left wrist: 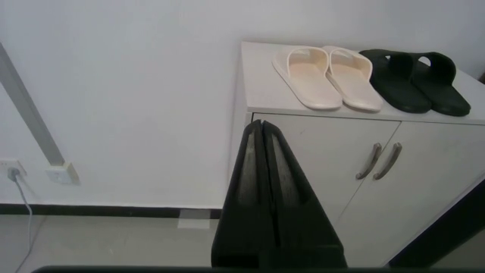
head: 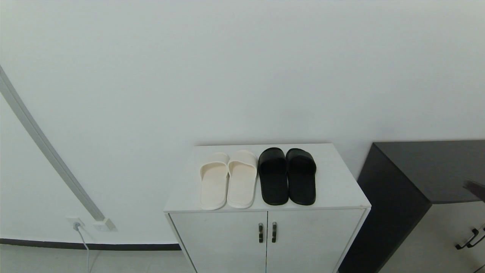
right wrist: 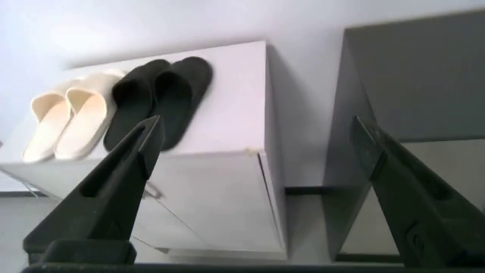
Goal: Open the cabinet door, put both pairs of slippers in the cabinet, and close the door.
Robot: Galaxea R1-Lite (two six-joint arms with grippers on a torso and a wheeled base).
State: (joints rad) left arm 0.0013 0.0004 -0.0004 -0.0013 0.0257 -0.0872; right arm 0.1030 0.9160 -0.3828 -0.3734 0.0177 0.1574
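A white cabinet stands against the wall with both doors closed and two metal handles at the middle seam. On its top lie a cream pair of slippers and, right beside them, a black pair of slippers. My left gripper is shut, held in front of the cabinet's left side, below the cream slippers. My right gripper is open, its fingers spread wide, off the cabinet's right corner.
A dark cabinet stands close to the right of the white one. A wall socket with a cable and a slanted cable duct are on the wall to the left. Bare floor lies left of the cabinet.
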